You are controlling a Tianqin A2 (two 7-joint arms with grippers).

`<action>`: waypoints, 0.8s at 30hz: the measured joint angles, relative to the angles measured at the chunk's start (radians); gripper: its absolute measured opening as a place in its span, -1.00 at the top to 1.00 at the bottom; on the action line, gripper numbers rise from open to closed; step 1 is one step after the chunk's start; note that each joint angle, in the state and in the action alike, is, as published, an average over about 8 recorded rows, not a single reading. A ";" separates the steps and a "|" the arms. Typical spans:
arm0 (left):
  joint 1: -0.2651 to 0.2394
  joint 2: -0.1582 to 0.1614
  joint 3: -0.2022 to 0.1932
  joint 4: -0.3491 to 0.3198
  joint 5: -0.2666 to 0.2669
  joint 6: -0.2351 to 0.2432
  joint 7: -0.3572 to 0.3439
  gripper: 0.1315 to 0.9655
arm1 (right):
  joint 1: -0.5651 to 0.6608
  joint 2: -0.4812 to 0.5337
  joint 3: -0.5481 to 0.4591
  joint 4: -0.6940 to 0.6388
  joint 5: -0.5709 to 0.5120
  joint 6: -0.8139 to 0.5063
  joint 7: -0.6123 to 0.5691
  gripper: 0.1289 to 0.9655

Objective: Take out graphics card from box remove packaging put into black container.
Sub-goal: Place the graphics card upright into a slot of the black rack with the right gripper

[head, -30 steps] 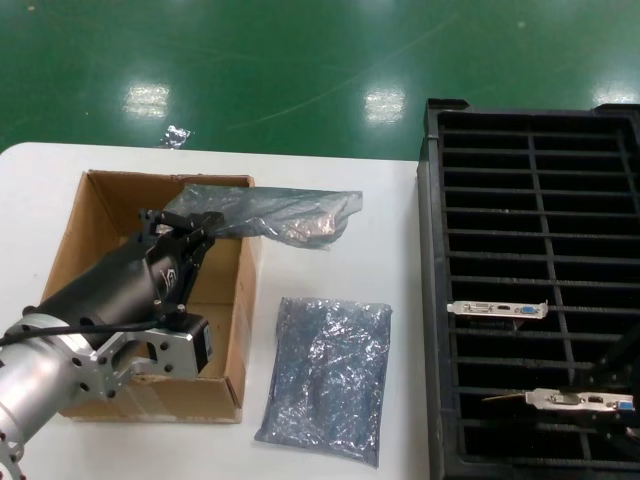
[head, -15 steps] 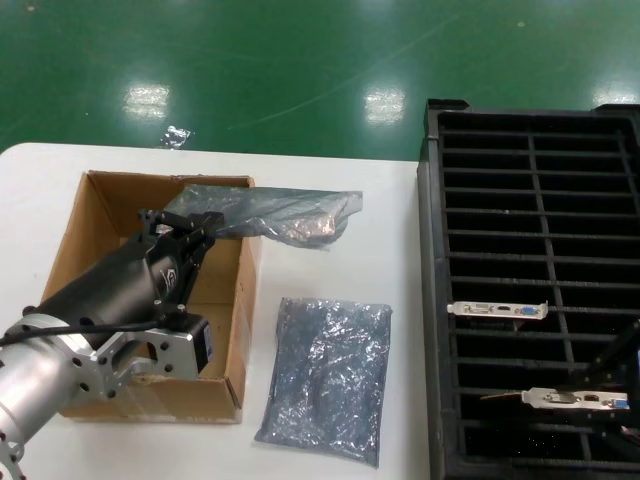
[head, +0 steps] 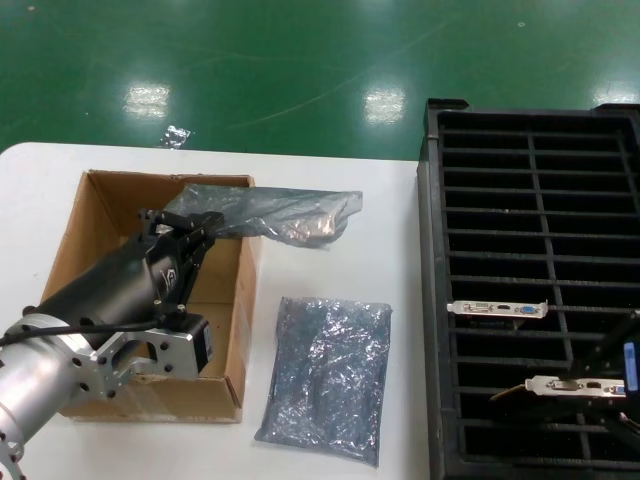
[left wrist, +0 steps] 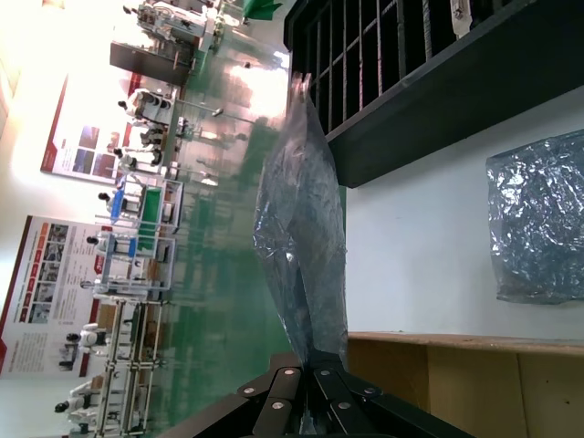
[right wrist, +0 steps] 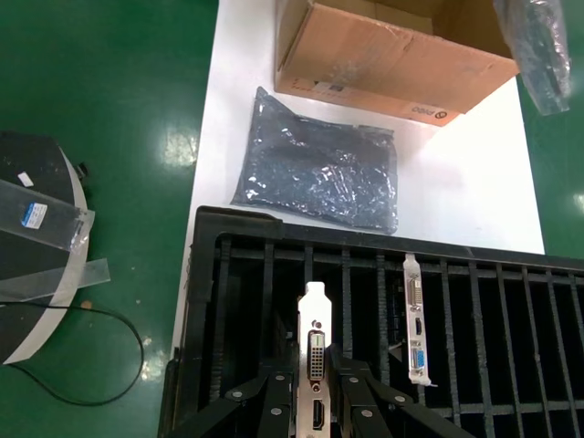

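My left gripper hovers over the brown cardboard box, shut on one end of a crinkly grey-blue bag, the packaging. The bag sticks out sideways past the box's right wall. The left wrist view shows the jaws clamped on the packaging. At the near right of the black container, my right gripper holds a graphics card, silver bracket level above a slot. In the right wrist view the fingers flank the bracket. Another card stands in a slot farther back.
A second grey-blue bag lies flat on the white table between box and crate. The right wrist view shows that bag, the box and the slotted card. Green floor lies beyond the table's far edge.
The card in my right gripper has shifted slightly farther back over the crate and levelled out. The left arm and its bag have not moved.
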 joint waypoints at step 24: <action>0.000 0.000 0.000 0.000 0.000 0.000 0.000 0.98 | -0.023 -0.076 -0.030 -0.042 -0.030 0.048 -0.041 0.70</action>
